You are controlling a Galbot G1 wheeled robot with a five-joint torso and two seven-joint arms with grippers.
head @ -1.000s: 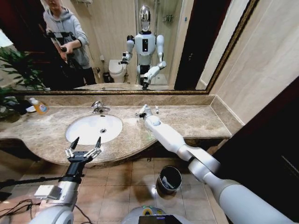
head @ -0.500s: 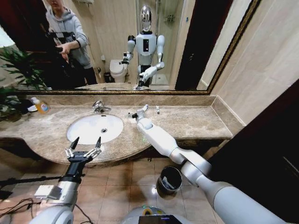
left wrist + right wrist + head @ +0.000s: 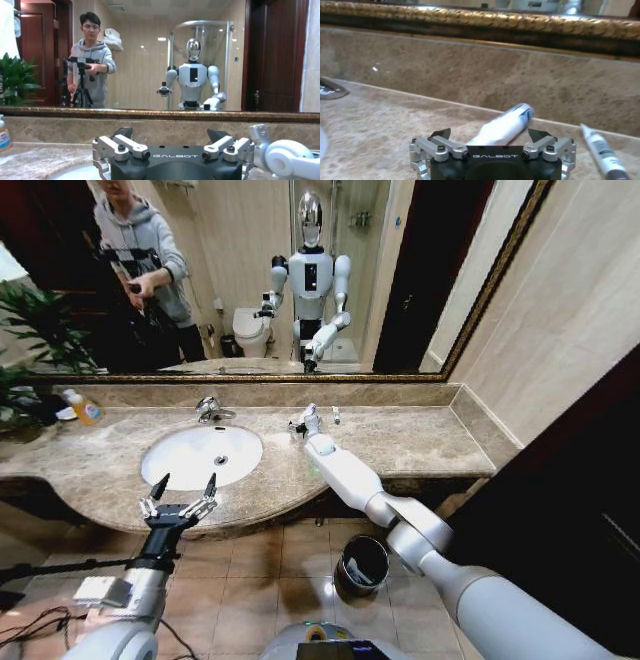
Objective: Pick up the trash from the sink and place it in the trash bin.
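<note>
The white oval sink (image 3: 185, 465) sits in the beige marble counter, with its chrome tap (image 3: 210, 410) behind it. My right gripper (image 3: 303, 418) reaches to the back of the counter, right of the tap. It is open (image 3: 490, 134) and low over the marble, with a white toiletry tube (image 3: 507, 122) lying between its fingers. A thinner white tube (image 3: 600, 152) lies beside it, seen as a small white piece (image 3: 336, 415) from the head. My left gripper (image 3: 180, 498) hangs open at the counter's front edge, in front of the sink (image 3: 170, 133). On the floor tiles below the counter stands the dark trash bin (image 3: 345, 555).
A clear bottle of orange liquid (image 3: 85, 408) stands at the counter's back left beside a plant (image 3: 25, 330). A gold-framed mirror (image 3: 300, 375) runs along the wall behind. My right forearm (image 3: 350, 475) crosses the counter's middle. Cables (image 3: 40, 620) lie on the floor at left.
My right gripper shifted slightly left along the back of the counter and has come back to about where it was. The left arm has not moved.
</note>
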